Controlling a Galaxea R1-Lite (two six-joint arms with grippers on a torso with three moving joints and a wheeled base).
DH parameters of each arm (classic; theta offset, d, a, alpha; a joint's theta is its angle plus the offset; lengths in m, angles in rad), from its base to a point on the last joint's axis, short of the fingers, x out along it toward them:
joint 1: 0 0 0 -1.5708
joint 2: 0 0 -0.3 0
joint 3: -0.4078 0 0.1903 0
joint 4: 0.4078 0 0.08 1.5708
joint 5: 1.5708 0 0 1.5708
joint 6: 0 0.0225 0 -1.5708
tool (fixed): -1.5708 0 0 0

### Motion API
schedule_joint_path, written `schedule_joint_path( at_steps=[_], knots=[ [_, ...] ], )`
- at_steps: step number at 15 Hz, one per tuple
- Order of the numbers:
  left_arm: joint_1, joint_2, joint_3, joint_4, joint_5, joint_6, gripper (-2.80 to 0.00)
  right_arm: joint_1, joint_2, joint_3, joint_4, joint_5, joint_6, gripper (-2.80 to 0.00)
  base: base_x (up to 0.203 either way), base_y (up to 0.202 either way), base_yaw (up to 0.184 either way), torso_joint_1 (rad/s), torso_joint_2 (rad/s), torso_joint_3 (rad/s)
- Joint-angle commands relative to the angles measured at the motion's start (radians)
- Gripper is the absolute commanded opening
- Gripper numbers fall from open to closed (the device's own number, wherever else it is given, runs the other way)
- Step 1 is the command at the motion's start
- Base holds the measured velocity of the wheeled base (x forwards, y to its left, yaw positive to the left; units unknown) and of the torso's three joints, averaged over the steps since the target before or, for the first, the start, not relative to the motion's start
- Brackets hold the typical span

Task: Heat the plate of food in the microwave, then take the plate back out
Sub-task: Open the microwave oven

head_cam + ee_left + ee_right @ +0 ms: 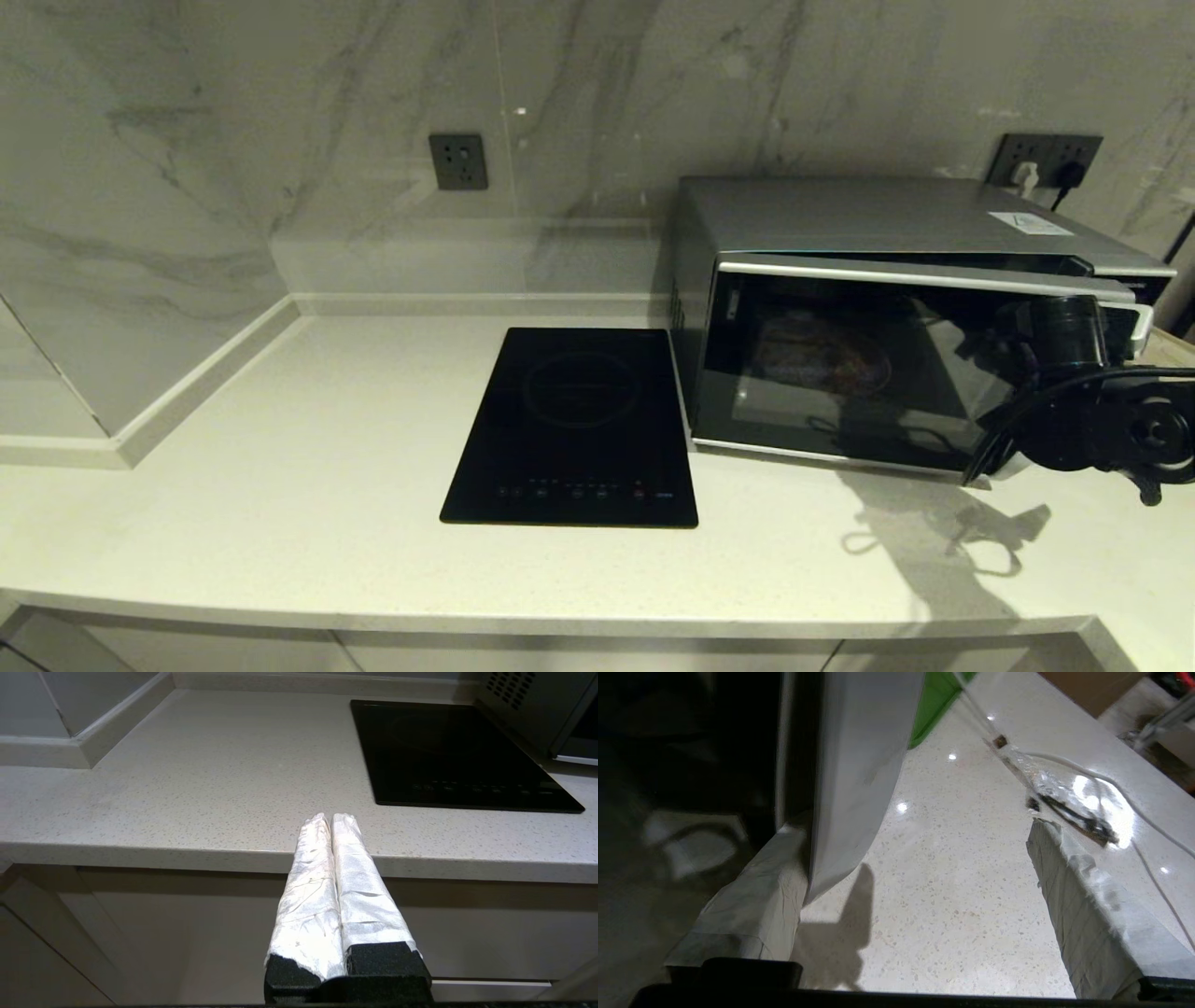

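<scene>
Off the front edge of the countertop (280, 523), the left gripper (332, 819) hangs parked, its taped fingers pressed together. The black induction cooktop (574, 425) lies mid-counter. At the right end stands the microwave (868, 280), door slightly ajar, the plate of food (822, 359) dimly visible behind the glass. The right gripper (920, 868), fingers spread wide, straddles the door's edge, probably to swing it.

Veined marble wall (280, 112) behind a pale speckled countertop (280, 485).
</scene>
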Motion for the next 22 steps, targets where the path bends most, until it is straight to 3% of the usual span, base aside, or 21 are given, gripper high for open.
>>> schedule_joint_path(
  at_steps=[1,3,4,7,9,11,16,19,22],
  knots=[
    [0.0,0.0,0.0,0.0,0.0,0.0,-2.8,0.082,-0.064,0.032,0.001,0.06,0.0,0.0,0.0,0.0,0.0,0.0,0.0,0.0],
    [0.0,0.0,0.0,0.0,0.0,0.0,-2.8,0.167,-0.15,0.062,0.013,0.133,-0.006,0.0,0.0,0.0,0.0,0.0,0.0,0.0],
    [0.0,0.0,0.0,0.0,0.0,0.0,-2.8,0.226,-0.21,0.076,0.041,0.171,-0.008,-2.8,0.0,0.0,0.0,0.0,0.0,0.0],
    [0.0,0.0,0.0,0.0,0.0,0.0,-2.8,0.413,-0.409,0.079,0.215,0.288,0.005,-2.8,0.0,0.0,0.0,0.0,0.0,0.0],
    [0.0,0.0,0.0,0.0,0.0,0.0,-2.8,0.451,-0.476,0.013,0.406,0.343,0.039,-2.8,0.0,0.0,0.0,0.0,0.0,0.0],
    [0.0,0.0,0.0,0.0,0.0,0.0,-2.8,0.397,-0.475,-0.11,0.528,0.355,0.049,-2.8,0.0,0.0,0.0,0.0,0.0,0.0],
    [0.0,0.0,0.0,0.0,0.0,0.0,-2.8,0.18,-0.325,-0.446,0.666,0.369,0.04,-2.8,0.0,0.0,0.0,0.0,0.0,0.0],
    [0.0,0.0,0.0,0.0,0.0,0.0,-2.8,0.12,-0.207,-0.656,0.736,0.438,0.065,-2.8,0.0,0.0,0.0,0.0,0.0,0.0],
    [0.0,0.0,0.0,0.0,0.0,0.0,-2.8,0.098,-0.085,-0.853,0.844,0.473,0.155,-2.8,0.0,0.0,0.0,0.0,0.0,0.0]
  ],
)
